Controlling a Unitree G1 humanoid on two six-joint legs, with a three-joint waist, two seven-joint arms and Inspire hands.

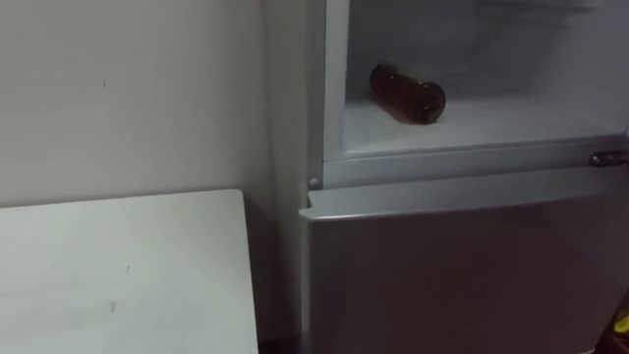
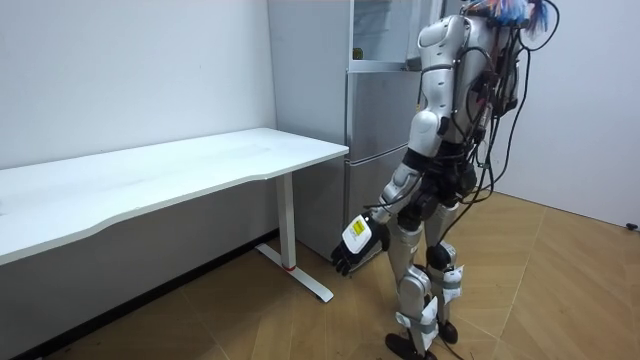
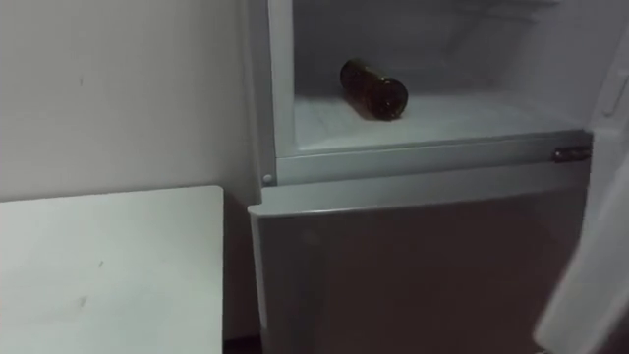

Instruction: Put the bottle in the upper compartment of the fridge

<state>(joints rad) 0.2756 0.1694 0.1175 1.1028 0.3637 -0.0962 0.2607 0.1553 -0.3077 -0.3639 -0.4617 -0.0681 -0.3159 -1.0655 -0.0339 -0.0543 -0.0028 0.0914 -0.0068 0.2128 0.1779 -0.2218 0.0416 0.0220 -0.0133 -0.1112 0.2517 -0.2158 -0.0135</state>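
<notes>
— In the upper fridge (image 1: 511, 120), what lies there?
— The bottle (image 1: 407, 93), on its side, near the left wall. I stand before it. My left hand (image 2: 352, 248) hangs beside my thigh, slack, holding nothing.

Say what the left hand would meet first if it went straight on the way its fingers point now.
The left hand hangs low beside the robot's leg, fingers pointing downward. The first thing in that line looks like the wooden floor, with nothing in between, though depth is hard to judge.
</notes>
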